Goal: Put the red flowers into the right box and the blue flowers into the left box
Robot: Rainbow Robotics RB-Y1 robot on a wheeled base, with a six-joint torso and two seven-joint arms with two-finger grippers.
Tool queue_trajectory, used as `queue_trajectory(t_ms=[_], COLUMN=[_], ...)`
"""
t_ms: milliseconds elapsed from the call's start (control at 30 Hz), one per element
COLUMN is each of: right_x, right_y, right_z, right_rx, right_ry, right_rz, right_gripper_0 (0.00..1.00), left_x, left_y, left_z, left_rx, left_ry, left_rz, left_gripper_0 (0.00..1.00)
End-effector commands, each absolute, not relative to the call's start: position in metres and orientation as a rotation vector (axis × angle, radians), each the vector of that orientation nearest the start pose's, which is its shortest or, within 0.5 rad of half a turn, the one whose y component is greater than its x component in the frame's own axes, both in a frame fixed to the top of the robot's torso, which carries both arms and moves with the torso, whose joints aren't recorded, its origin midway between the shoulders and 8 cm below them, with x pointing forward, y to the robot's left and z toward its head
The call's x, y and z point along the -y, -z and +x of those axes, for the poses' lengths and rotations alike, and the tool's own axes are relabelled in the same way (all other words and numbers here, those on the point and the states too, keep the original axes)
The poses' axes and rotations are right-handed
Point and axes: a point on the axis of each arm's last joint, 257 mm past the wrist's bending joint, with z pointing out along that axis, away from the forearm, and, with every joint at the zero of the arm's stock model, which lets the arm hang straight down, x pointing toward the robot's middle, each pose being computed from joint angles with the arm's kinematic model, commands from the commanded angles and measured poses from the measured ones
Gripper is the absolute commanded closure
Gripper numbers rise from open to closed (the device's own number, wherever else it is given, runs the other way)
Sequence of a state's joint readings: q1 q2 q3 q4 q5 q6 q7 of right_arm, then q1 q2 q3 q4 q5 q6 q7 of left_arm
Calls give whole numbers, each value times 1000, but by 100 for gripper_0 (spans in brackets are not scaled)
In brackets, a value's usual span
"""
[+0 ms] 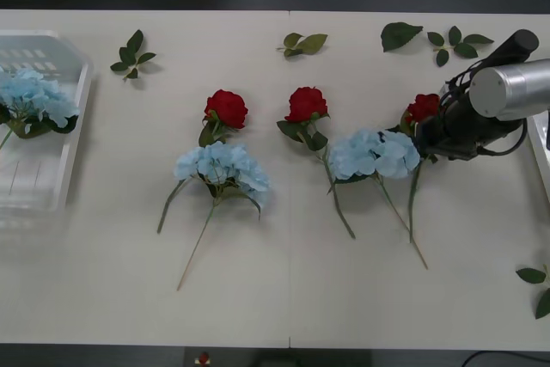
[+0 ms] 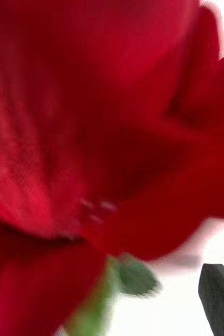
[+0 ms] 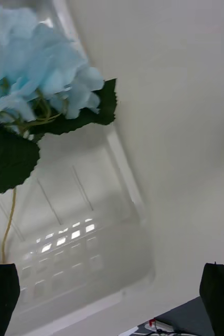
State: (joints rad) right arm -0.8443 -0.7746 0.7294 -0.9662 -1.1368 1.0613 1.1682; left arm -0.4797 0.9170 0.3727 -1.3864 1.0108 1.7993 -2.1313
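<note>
White table (image 1: 284, 298) with three red flowers (image 1: 226, 108) in a row across its middle, two blue flowers (image 1: 223, 167) just below them. Third blue cluster inside the left box (image 1: 51, 180) at the left edge. Right gripper (image 1: 427, 132) at the rightmost rose. Right box (image 1: 541, 148) rim at the right edge. Loose leaf sprigs (image 1: 131, 55) along the far edge.

Left pincer (image 3: 110, 299) — fingers apart.

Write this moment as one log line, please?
right gripper: at rightmost red rose | left gripper: open, above left box | blue flower: in left box
</note>
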Motion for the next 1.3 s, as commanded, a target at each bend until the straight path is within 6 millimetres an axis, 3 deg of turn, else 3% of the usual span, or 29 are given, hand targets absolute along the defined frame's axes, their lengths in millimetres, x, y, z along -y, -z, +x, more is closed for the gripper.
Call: queue_trajectory(t_ms=[33, 167, 333, 567, 667, 833, 933, 1133, 1300], right_x=[283, 283, 281, 282, 284, 298, 311, 352, 397], right_y=[307, 308, 308, 308, 306, 291, 271, 217, 167], right_z=[566, 566, 566, 567, 568, 573, 577, 574, 559], right_rx=[-2738, -2738, -2739, -2737, -2730, -2708, -2683, -2644, -2611], right_ry=[-203, -202, -203, -198, -197, -188, -163, -61, 73], right_rz=[138, 132, 125, 117, 116, 109, 80, -9, -88], right_gripper_0=[9, 25, 67, 87, 100, 100, 100, 100, 100], left_x=[-426, -386, -332, -284, -262, -241, -228, -203, -189], left_y=[125, 129, 135, 145, 153, 160, 166, 181, 190], left_z=[453, 459, 463, 479, 489, 501, 508, 526, 541], left_rx=[-2640, -2629, -2619, -2557, -2543, -2528, -2518, -2559, -2581], left_ry=[139, 154, 178, 133, 136, 59, 15, 59, 13], left_rz=[488, 481, 415, 346, 318, 324, 332, 281, 281], left_gripper_0=[0, 0, 0, 0, 0, 0, 0, 0, 0])
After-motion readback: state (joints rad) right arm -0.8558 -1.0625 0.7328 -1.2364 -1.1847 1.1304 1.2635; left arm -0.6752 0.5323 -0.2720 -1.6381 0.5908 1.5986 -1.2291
